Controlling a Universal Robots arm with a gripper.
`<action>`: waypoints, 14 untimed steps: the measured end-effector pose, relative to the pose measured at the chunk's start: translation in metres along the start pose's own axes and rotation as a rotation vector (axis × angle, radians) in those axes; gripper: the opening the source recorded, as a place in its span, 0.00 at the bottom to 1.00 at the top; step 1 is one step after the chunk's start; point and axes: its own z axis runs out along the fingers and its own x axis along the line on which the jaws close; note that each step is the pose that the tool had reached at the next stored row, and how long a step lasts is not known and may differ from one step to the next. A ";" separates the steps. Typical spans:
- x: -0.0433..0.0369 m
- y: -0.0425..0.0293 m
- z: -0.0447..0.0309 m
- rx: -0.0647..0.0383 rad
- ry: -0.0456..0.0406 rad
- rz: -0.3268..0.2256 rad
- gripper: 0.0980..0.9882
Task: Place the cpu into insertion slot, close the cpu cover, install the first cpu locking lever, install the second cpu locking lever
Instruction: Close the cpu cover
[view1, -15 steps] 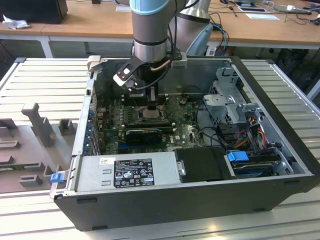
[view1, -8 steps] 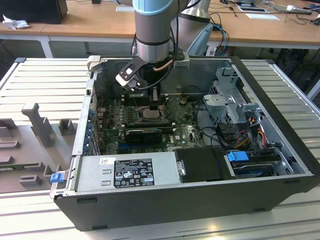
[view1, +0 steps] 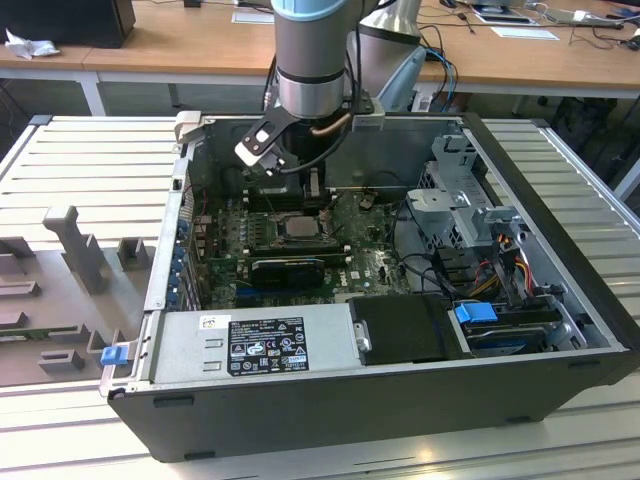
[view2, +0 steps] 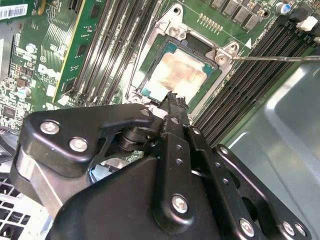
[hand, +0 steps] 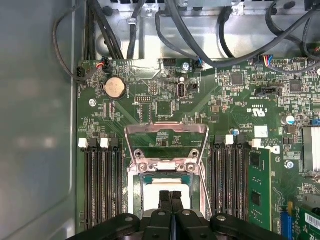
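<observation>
The cpu (hand: 165, 183) lies flat in the insertion slot (view2: 194, 46) on the green motherboard, its pale metal top (view2: 179, 71) facing up. The cpu cover (hand: 166, 129) is swung back on its hinge, and green board shows through its square opening. My gripper (hand: 170, 196) hangs just above the near edge of the chip, shut with its two black fingers pressed together and nothing between them. In the second wrist view the gripper (view2: 175, 97) hides the near rim of the socket. A thin wire lever (view2: 275, 58) sticks out beside the socket. In the exterior view the arm stands over the cpu (view1: 297, 228).
Long black memory slots (hand: 100, 185) flank the socket on both sides. Black cables (hand: 200, 45) cross the case wall behind the board. A round coin battery (hand: 114, 88) sits on the board. The power supply (view1: 255, 345) and drive cage (view1: 470, 210) line the case.
</observation>
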 end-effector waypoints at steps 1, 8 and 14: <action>0.0001 0.0001 -0.0005 0.000 -0.0002 0.000 0.01; 0.0002 0.0029 -0.0057 0.000 -0.0002 0.000 0.01; 0.0004 0.0034 -0.0136 0.000 0.0001 0.000 0.01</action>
